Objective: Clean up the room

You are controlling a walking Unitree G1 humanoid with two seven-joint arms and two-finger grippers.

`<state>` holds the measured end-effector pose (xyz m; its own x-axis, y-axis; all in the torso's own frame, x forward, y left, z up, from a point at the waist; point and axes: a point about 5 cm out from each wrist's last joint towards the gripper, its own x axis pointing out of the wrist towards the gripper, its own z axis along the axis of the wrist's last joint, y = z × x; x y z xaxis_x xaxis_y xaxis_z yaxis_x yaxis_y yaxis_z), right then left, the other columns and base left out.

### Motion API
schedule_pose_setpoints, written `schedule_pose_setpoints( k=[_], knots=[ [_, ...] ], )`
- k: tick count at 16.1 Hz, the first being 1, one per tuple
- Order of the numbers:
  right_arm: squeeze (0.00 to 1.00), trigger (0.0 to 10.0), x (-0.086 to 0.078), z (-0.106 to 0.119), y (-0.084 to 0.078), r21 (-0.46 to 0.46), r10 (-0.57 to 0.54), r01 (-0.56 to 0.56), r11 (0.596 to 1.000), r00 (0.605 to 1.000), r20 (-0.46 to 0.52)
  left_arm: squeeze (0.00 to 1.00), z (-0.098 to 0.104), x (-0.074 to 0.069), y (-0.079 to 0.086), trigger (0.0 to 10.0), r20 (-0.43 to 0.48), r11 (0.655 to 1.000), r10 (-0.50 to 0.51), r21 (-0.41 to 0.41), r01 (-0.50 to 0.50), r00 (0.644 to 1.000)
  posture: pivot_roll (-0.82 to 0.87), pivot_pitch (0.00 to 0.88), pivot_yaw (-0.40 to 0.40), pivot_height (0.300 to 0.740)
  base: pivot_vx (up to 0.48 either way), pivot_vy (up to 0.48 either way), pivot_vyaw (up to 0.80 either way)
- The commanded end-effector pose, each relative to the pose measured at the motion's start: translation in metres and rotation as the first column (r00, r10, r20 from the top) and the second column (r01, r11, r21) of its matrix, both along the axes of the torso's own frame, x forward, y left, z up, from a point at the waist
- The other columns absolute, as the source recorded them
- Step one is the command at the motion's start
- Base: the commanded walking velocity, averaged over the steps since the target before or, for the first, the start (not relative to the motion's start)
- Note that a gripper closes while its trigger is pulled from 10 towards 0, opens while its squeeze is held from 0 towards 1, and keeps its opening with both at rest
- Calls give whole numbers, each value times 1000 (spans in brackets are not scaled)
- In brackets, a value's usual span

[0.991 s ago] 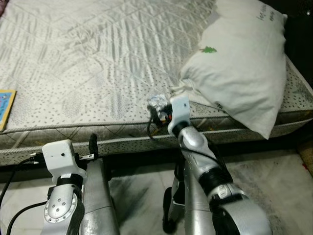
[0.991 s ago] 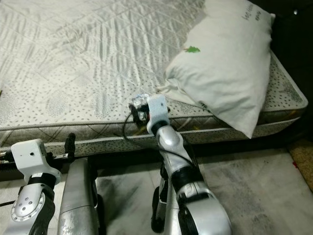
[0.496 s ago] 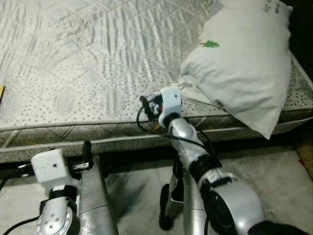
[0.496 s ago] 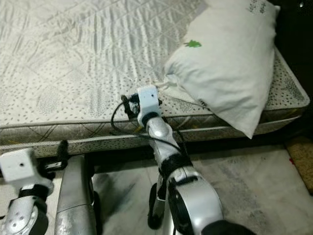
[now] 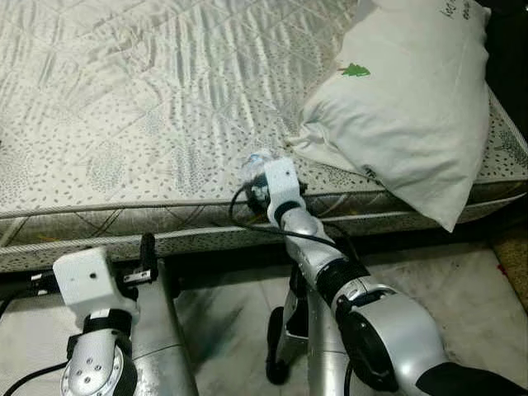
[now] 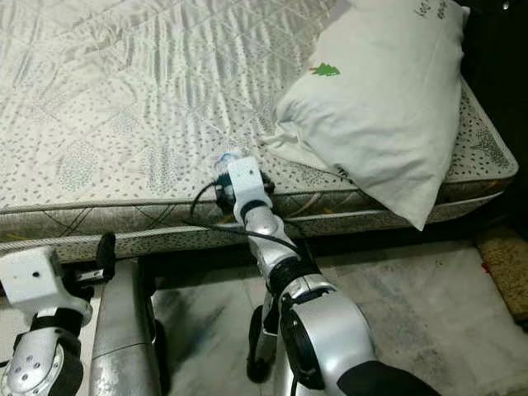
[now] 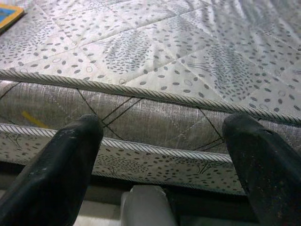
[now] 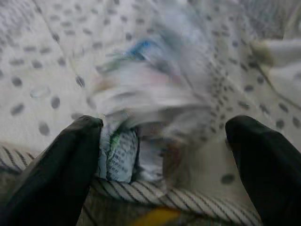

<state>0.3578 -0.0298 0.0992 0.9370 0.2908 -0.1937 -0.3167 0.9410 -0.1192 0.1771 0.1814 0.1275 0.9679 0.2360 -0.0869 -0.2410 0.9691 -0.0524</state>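
Two black fingers of my right gripper (image 8: 160, 155) stand wide apart, one to each side of a crumpled wrapper (image 8: 141, 117) at the mattress (image 5: 124, 107) edge. One finger (image 8: 51, 174) touches the wrapper's side; the other is apart from it. Motion blur smears the wrapper in the right wrist view, so I cannot tell its long axis or which way it points, and in the head views the wrist housing covers most of it, leaving a pale scrap at 11 o'clock of the housing. The pillow (image 5: 404, 107) lies close by at 2 o'clock, its corner near the wrapper. My left gripper (image 7: 160, 155) is also wide, holding nothing, low before the mattress side. A book's (image 7: 9, 12) corner is cut off at the frame edge.
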Motion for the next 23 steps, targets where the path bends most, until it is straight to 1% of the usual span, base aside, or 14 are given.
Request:
schedule_pose_setpoints(
  k=[1,2,4,9,11,12,15,19,23],
  knots=[
    [0,667,-11,-6,27,44,40,-38,998,997,-62,0,-3,-3,0,10000,-23,1000,13,-6,-13,1000,326,279,-143,504,0,0,0],
    [0,0,-11,-4,29,45,40,-38,998,998,-56,0,-3,-1,-1,10000,-20,1000,13,-7,-14,1000,324,274,-145,504,0,0,0],
    [0,0,-10,-2,30,43,39,-37,998,998,-49,0,-3,1,0,10000,-17,1000,15,-8,-15,1000,321,269,-146,504,0,0,0],
    [0,0,-5,4,25,66,28,-26,998,999,-30,0,-2,9,1,10000,-1,1000,13,-3,-13,1000,313,247,-140,504,0,0,0],
    [0,0,-4,6,25,72,27,-26,997,999,-22,0,-1,12,0,10000,7,1000,1,1,-1,1000,310,242,-138,504,0,0,0],
    [0,0,-4,8,24,79,27,-26,997,1000,-12,0,0,15,1,10000,15,1000,-21,12,20,1000,306,236,-135,504,0,0,0],
    [0,0,-2,8,20,83,16,-15,996,1000,-8,0,0,19,8,10000,18,1000,-10,21,10,1000,295,227,-128,504,0,0,0],
    [0,0,1,10,13,84,-3,2,996,1000,6,0,0,28,0,10000,30,999,-45,5,45,999,269,214,-119,504,0,0,0],
    [0,0,4,12,7,96,-32,29,995,999,22,0,-3,40,-3,10000,39,997,-76,-18,77,996,239,163,-101,504,0,0,0]
  ],
)
